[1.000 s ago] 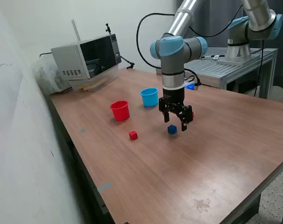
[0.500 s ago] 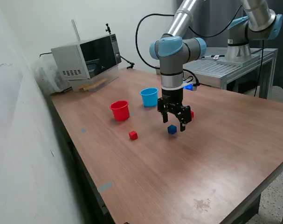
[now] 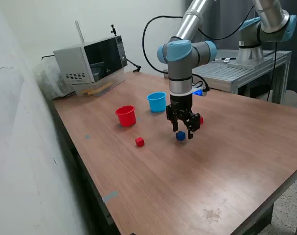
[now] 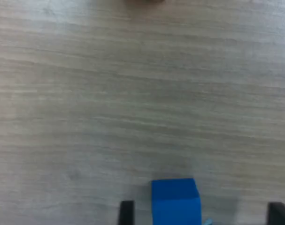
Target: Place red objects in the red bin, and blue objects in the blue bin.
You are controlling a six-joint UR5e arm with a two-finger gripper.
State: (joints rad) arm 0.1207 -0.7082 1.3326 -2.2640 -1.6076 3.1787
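Nearest on the table [image 3: 221, 161] a red cube [image 3: 139, 142] lies at nine o'clock of the blue cube [image 3: 180, 136], which sits between the claw's [image 3: 183, 131] parted fingers, while farther back the red cup [image 3: 125, 116] and blue cup [image 3: 157, 102] stand upright, contents unseen.

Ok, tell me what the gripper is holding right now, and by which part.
Nothing is held. The gripper is open, its fingers standing either side of the blue cube, which sits on the table ungripped.
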